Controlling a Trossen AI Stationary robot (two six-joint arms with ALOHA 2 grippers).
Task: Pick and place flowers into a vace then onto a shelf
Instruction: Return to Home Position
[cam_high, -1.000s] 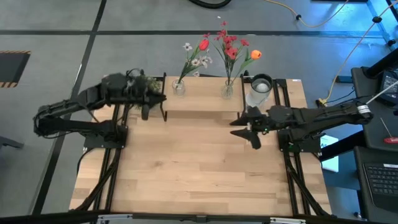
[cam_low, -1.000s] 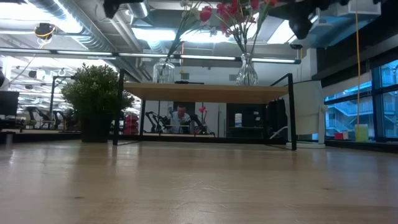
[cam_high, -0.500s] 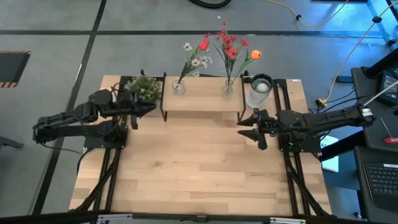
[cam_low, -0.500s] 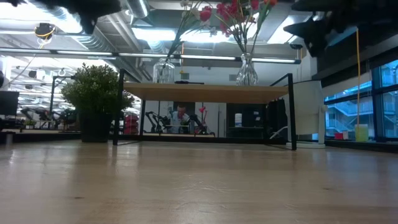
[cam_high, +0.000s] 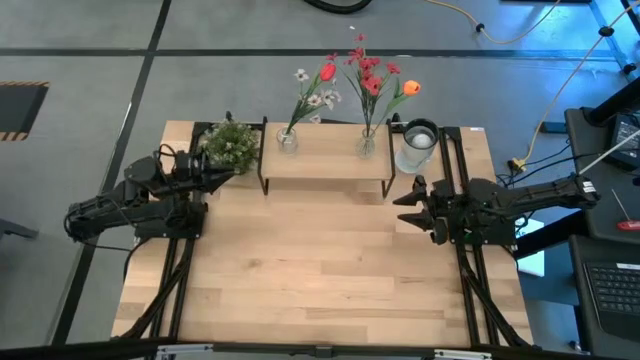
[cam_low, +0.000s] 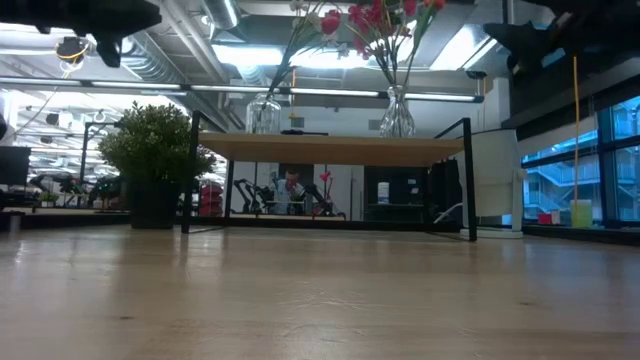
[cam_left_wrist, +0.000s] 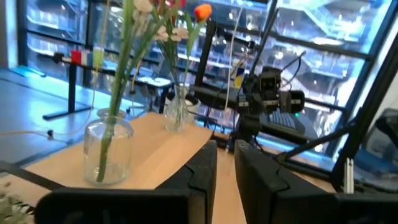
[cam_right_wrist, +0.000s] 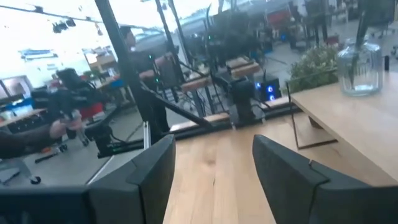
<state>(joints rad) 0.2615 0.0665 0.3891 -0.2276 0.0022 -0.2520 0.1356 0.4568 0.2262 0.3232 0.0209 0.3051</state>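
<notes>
The flowers stand in two clear glass vases, both upright on the shelf, which sits at the back middle of the tabletop. The left vase holds the red tulip and the white-blossom sprig. The right vase holds the red small-blossom spray and the orange tulip. The two vases stand well apart, one toward each end of the board, and all stems lean out over the shelf's back edge. The left gripper is off the shelf's left end, just beside the potted plant. In the left wrist view its fingers are drawn nearly together with only a narrow gap, and they grasp nothing. The right gripper is off the shelf's front right corner, near a pale cylindrical container standing at the shelf's right end. In the right wrist view its fingers are spread wide and empty. Neither gripper touches a vase, a flower or the shelf. In the low view both arms show only as dark shapes at the top corners, above the height of the shelf board.
</notes>
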